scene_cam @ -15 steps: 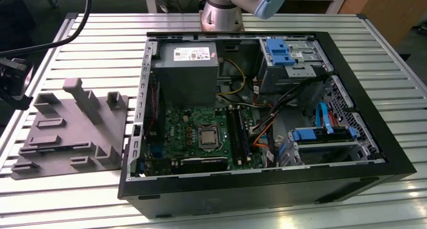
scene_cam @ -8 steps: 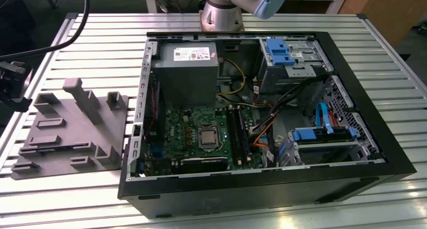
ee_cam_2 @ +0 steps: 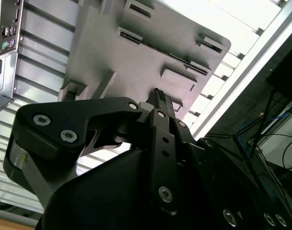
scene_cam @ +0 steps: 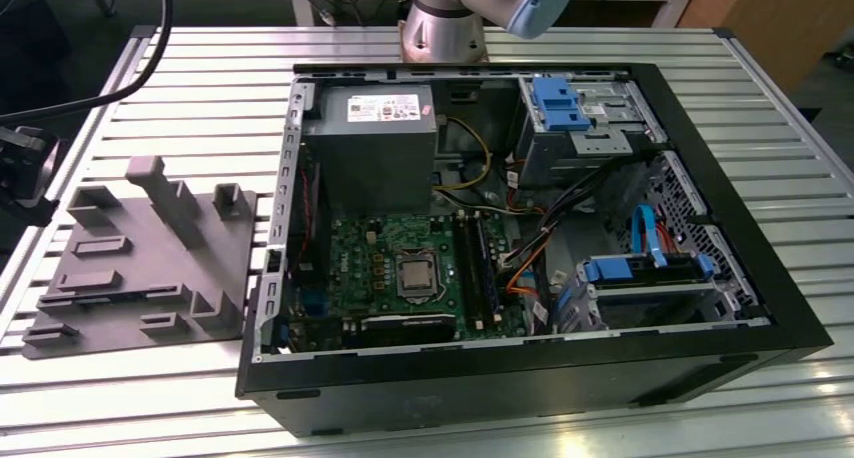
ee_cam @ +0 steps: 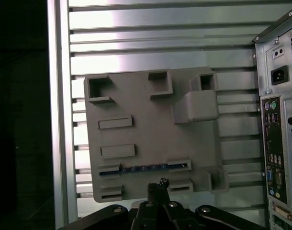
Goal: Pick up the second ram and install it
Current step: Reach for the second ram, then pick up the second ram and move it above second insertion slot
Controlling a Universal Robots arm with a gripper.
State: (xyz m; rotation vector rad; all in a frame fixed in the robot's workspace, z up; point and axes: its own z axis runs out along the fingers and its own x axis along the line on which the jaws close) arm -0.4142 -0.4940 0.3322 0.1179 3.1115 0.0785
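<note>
Slatted metal table [ee_cam: 136, 48], item list: grey fixture tray [ee_cam: 151, 139], beside open computer case [ee_cam: 280, 143]. Ram stick [ee_cam: 141, 168] seated in a tray slot, just ahead of my gripper [ee_cam: 159, 183], long axis seemingly parallel to its closing line. Fingers pressed together, empty.

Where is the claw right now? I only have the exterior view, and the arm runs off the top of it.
Observer: In both wrist views the claw hangs over the edge of the grey holder tray, beside the back of the computer case.
Operator: Is there a ram stick in that tray?
Observer: Yes. In the first wrist view one ram stick sits in a long slot, close to the claw.
Operator: Is the claw holding anything?
Observer: No. It is shut, and I see nothing in it.
</note>
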